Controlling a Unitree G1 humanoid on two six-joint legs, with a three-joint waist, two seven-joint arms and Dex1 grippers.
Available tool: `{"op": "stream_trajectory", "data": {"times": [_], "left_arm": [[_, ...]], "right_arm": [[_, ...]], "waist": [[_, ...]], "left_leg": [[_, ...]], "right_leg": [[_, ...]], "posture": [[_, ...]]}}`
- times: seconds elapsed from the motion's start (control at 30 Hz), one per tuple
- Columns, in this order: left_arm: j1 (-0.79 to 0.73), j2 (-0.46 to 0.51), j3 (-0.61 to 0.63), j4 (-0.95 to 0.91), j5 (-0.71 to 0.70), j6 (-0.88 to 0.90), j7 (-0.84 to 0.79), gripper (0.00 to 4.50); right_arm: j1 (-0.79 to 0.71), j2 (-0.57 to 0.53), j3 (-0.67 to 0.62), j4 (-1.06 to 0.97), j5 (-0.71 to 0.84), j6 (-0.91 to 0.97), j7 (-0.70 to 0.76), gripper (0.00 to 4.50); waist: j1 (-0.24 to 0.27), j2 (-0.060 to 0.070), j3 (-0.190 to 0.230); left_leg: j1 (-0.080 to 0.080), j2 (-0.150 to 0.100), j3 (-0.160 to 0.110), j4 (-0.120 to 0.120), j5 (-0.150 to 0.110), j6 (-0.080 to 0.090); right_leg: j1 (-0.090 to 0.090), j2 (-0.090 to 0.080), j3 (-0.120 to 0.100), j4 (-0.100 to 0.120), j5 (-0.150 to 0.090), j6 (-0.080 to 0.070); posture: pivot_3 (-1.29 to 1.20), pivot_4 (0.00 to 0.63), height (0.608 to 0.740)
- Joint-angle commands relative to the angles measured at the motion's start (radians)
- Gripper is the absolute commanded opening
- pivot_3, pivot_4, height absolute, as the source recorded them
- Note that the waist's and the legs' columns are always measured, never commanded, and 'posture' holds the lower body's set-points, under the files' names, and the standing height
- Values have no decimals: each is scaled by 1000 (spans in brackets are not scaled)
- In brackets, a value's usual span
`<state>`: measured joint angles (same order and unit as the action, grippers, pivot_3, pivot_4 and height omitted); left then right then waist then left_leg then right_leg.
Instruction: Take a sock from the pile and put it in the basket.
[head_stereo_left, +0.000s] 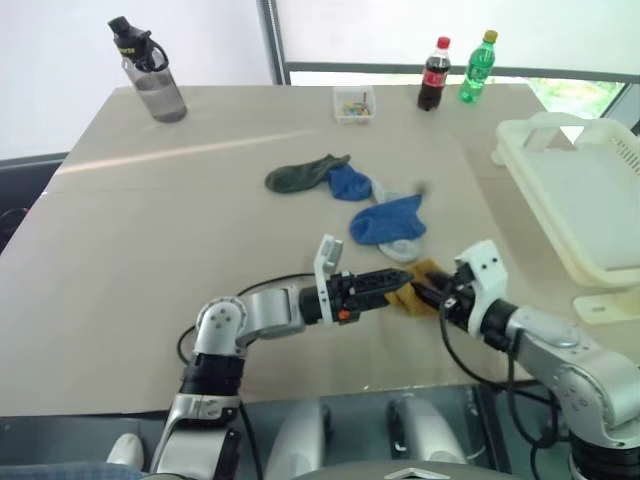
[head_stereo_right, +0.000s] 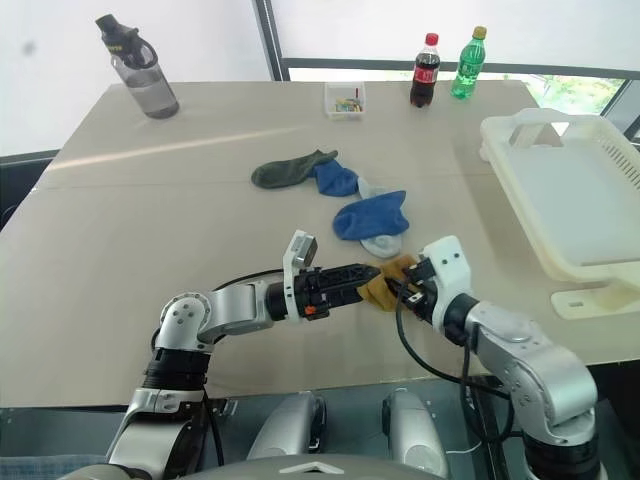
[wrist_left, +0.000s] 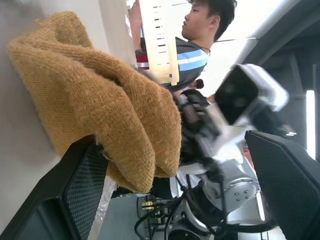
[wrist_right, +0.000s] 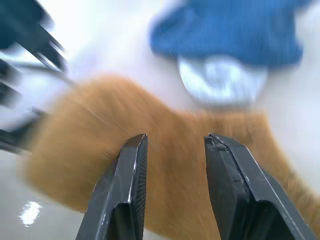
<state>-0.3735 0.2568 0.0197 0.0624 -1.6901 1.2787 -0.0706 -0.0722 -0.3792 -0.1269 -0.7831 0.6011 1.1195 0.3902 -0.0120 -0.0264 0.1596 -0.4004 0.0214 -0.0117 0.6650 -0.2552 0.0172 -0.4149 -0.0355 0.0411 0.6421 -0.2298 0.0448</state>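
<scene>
Left gripper (head_stereo_left: 385, 284) fingers spread wide, pointing 3 o'clock, one finger against mustard sock (head_stereo_left: 415, 290). Right gripper (head_stereo_left: 428, 293) half-closed, over that sock. Pile (head_stereo_left: 385, 222) at 12 o'clock of it; basket (head_stereo_left: 610, 262) at 3 o'clock.

Beside the mustard-yellow sock (head_stereo_left: 418, 292) lie blue socks (head_stereo_left: 388, 220) and a dark green sock (head_stereo_left: 300, 174); the basket (head_stereo_left: 580, 200) is white, the surface (head_stereo_left: 150, 250) beige.
</scene>
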Motion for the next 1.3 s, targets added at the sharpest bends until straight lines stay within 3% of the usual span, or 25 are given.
{"op": "stream_trajectory", "data": {"times": [0.03, 0.37, 0.93, 1.13, 1.3], "left_arm": [[-13, -9, -3, -4, 2, -3, -31, 4500], [-71, -34, -25, 27, 141, 3, -144, 4500], [-225, -122, -46, 157, 420, 19, -385, 4500], [-245, -142, -33, 175, 472, 30, -427, 4500], [-249, -157, -21, 178, 506, 46, -449, 4500]], "right_arm": [[5, -35, -99, -43, 75, -4, 33, 1807], [154, -247, -301, -20, 156, -157, 226, 1807], [257, -298, -317, -34, 153, -340, 243, 1807], [222, -347, -256, 116, -38, -383, 154, 1807], [115, -332, -111, 293, -180, -424, 104, 1807]], "waist": [[1, 0, 0], [1, 0, 3], [2, -1, 6], [2, -2, 7], [0, -2, 9]], "left_leg": [[0, 0, 0, 0, 0, 0], [-1, -1, 1, 0, 0, 0], [-1, -1, 1, 0, 0, 0], [-1, -1, 2, 0, 0, 0], [-1, -1, 2, 0, 0, 0]], "right_leg": [[0, 0, 0, 0, 0, 0], [0, 0, 0, -1, -2, 3], [0, 0, 0, -1, -2, 3], [0, 0, 0, -1, -2, 3], [0, 0, 0, -1, -1, 3]], "posture": [[0, 150, 740], [0, 150, 740], [0, 150, 740], [0, 150, 740], [0, 150, 740]]}}
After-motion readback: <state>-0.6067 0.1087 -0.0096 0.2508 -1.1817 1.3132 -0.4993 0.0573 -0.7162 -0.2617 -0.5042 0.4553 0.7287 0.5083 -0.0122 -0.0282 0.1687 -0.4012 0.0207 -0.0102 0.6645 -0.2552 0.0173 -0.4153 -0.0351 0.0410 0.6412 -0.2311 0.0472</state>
